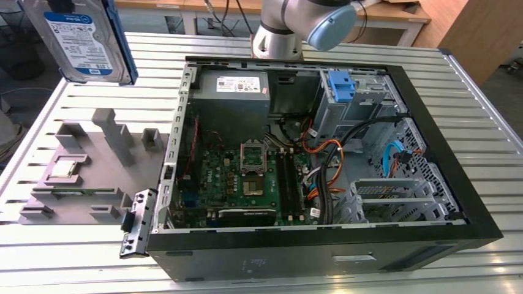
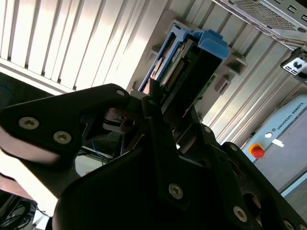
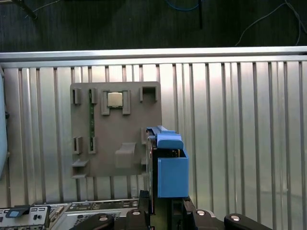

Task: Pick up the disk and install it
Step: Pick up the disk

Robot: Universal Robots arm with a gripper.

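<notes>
Exterior view puts the disk upright at the upper left of the frame, well apart from the open computer case at centre right; in the second wrist view the claw grips its near end, long axis running straight out from it.

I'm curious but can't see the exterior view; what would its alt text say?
The disk, silver and blue-framed, hangs in the air at the exterior view's upper left, label toward the camera. Below, on a slatted metal table, an open computer case shows its motherboard, with a grey parts holder on the exterior view's left.
</notes>
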